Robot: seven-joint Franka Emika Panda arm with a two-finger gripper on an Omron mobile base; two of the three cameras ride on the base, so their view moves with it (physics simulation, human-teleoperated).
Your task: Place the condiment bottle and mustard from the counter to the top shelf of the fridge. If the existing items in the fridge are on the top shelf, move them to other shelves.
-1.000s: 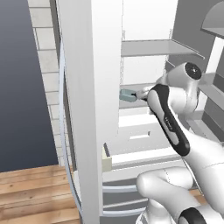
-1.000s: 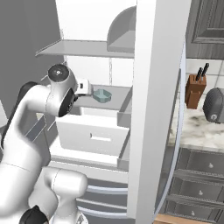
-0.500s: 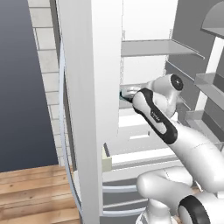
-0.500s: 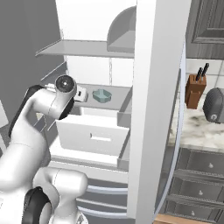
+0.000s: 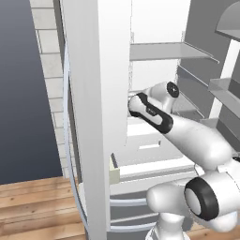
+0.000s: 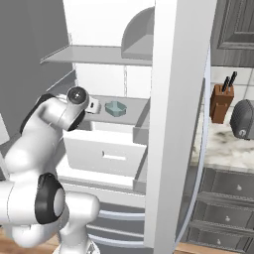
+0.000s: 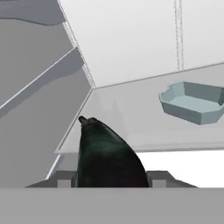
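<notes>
Reaching into the open fridge (image 6: pixel 173 99), the arm is carrying a small black object (image 7: pixel 107 159), and the jaws are clamped on it in the hand view, its pointed end leading. The object is hanging over the left front corner of a pale shelf (image 7: pixel 131 118); a shallow teal dish (image 7: pixel 194 102) is sitting toward that shelf's right rear and shows in the right base view as well (image 6: pixel 115 107). In my judgement, the arm is moving an existing item to another shelf. Doing this well is calling for a level descent near the left front corner, well apart from the dish, releasing only once the object is resting, and backing straight out past the drawer (image 6: pixel 106 154).
</notes>
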